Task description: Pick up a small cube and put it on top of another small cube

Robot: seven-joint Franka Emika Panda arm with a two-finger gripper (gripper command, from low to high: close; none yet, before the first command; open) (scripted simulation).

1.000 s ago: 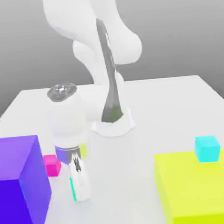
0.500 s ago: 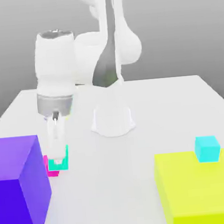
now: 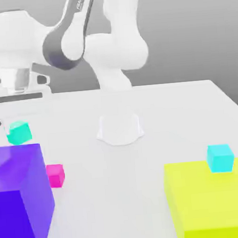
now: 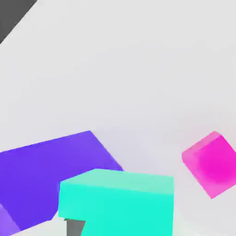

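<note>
And the white table (image 3: pixel 181 105) is seen carrying a purple block (image 3: pixel 18 196) and a yellow block (image 3: pixel 214 196), a blue cube (image 3: pixel 219 158) perched on the yellow one. The teal cube (image 3: pixel 18 132) is held aloft above the purple block, clamped in the gripper (image 4: pixel 76 223); the pink cube (image 3: pixel 55 175) sits just beside the purple block.

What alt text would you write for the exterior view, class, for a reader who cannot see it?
A white robot arm holds a small teal cube in the air at the exterior view's left, above a big purple block. A small pink cube sits on the white table beside the purple block, and a small sky-blue cube rests on a big yellow block at the right.
</note>
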